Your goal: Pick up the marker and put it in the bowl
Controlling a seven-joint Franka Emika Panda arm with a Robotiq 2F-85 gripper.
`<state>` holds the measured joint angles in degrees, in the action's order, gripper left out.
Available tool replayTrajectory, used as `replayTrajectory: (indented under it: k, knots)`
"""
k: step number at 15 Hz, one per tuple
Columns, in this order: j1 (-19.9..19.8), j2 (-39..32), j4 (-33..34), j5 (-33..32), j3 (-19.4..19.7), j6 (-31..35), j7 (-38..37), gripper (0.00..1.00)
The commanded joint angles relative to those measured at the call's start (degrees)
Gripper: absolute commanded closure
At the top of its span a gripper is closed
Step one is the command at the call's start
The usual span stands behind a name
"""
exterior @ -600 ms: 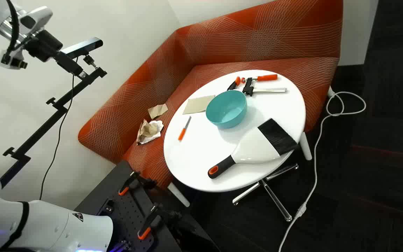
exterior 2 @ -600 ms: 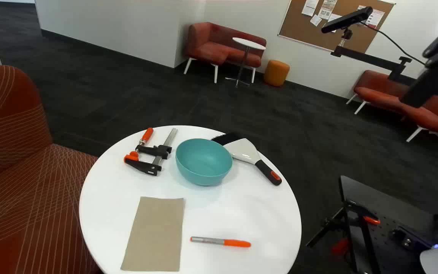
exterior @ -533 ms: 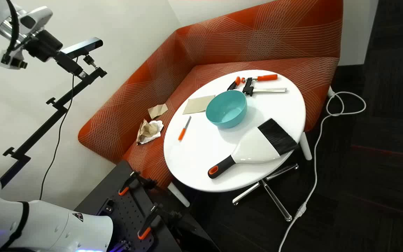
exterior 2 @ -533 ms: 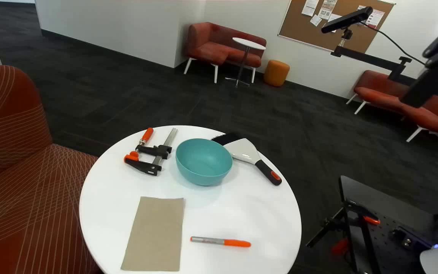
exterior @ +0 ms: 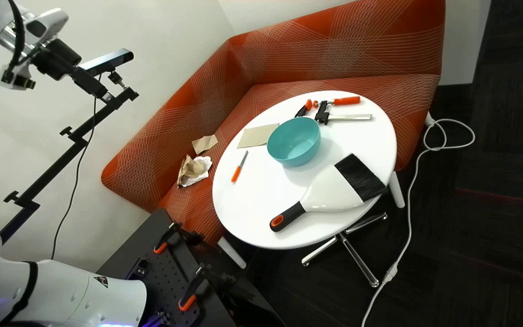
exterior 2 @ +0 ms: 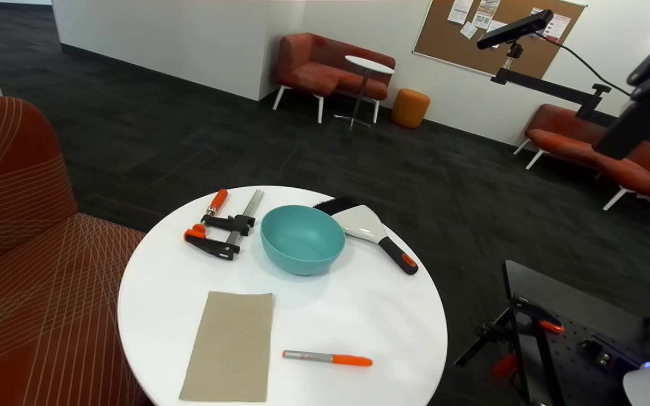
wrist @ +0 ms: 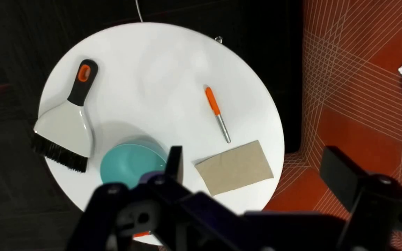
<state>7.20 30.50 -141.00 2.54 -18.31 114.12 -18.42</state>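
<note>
The marker, orange with a silver-grey end, lies on the white round table in both exterior views (exterior: 239,167) (exterior 2: 326,358) and in the wrist view (wrist: 217,112). The teal bowl stands upright on the table in both exterior views (exterior: 293,141) (exterior 2: 302,239); no object shows inside it. In the wrist view the bowl (wrist: 127,164) is partly hidden by a finger. My gripper (wrist: 253,162) is open, its fingers wide apart with nothing between them. It hangs well above the table, at the upper left in an exterior view (exterior: 90,81), apart from the marker and bowl.
A brown paper sheet (exterior 2: 232,347) lies near the marker. A white brush (exterior: 334,193) with black bristles and an orange-black clamp (exterior 2: 226,225) lie beside the bowl. An orange bench (exterior: 343,54) borders the table. A black camera stand (exterior: 57,165) rises near the arm.
</note>
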Motion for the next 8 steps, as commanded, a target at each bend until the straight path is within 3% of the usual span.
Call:
replayTrajectory:
  k: [1,5,8]
  knots:
    - [0.8,-1.3,0.0,-0.5,1.6,1.3,0.9,0.0]
    - [0.4,-4.5,-1.4,-1.0,4.0,5.5,5.3,0.0]
    - [0.3,-8.2,-3.1,-2.0,6.7,12.2,11.6,0.0]
